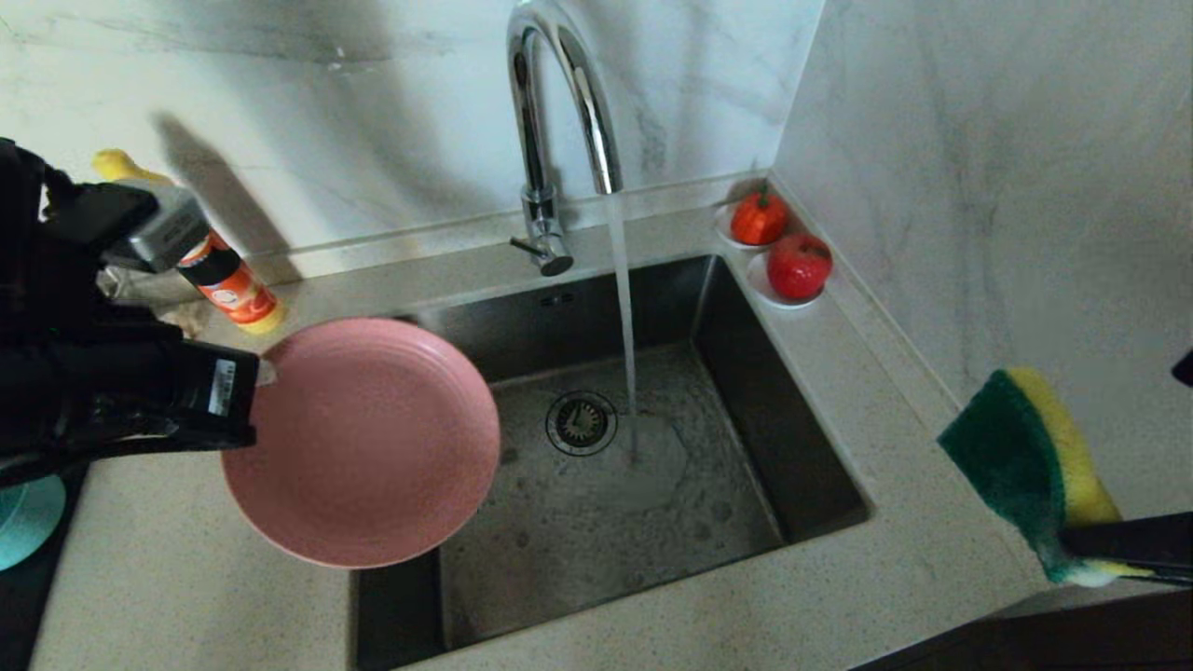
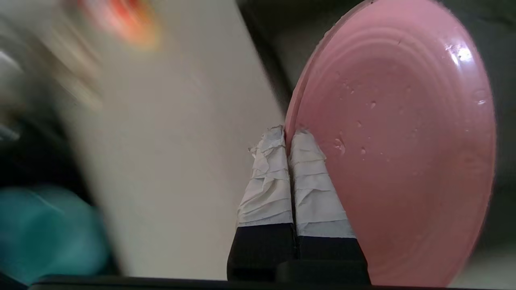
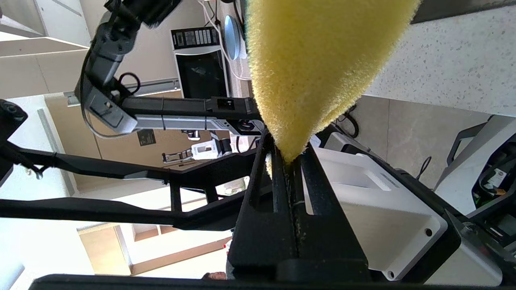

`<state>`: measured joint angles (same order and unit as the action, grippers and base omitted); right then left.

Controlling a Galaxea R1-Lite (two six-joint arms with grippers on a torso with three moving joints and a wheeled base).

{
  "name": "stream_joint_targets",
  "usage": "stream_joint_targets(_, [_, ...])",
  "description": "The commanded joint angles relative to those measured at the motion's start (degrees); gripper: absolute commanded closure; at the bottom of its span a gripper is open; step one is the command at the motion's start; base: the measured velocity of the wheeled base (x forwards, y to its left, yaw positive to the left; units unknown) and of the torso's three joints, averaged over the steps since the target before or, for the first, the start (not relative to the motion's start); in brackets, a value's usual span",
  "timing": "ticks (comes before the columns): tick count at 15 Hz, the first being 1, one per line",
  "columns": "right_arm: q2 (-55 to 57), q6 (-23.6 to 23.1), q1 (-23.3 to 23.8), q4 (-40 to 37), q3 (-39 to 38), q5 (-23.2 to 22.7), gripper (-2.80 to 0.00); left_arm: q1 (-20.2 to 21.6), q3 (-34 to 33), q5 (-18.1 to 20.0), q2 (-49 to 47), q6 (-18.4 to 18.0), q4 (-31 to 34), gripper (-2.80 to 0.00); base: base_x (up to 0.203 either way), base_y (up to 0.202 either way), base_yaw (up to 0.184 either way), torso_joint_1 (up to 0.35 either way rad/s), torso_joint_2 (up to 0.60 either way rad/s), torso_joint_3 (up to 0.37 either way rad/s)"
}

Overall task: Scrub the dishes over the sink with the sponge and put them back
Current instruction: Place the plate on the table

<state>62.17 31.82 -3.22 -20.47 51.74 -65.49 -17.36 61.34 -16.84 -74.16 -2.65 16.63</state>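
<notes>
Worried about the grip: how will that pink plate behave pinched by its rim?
The pink plate looks stiff, holding shape from one edge pinch by the left gripper. Droplets on its glossy face suggest it may be slippery.

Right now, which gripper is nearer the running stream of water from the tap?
Left. The left gripper holds the pink plate at the sink's left edge; the right gripper, pinching the sponge, hangs beyond the sink's right side, farther from the water stream.

White marbled wall (image 1: 1007, 186), speckled pale countertop (image 1: 186, 578), soft daylight
</notes>
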Motion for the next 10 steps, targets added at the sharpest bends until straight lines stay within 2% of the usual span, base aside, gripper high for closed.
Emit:
stream_joint_targets(1, [0.5, 0.2, 0.0, -0.1, 0.4, -0.3, 0.0, 5.4, 0.6, 2.9, 1.2, 6.9, 3.5, 0.0, 0.0, 0.0, 0.0, 0.0, 0.0, 0.0])
stream_joint_targets(4, [1.0, 0.3, 0.0, -0.2, 1.3, -0.3, 0.0, 14.0, -1.7, 6.7, 3.7, 8.8, 3.8, 0.0, 0.0, 0.0, 0.0, 0.0, 0.0, 0.0])
stream_joint_targets(10, [2.3, 0.3, -0.4, -0.2, 1.7, -0.3, 0.0, 34.1, -9.8, 18.2, 8.5, 9.2, 4.0, 0.0, 0.0, 0.0, 0.0, 0.0, 0.0, 0.0])
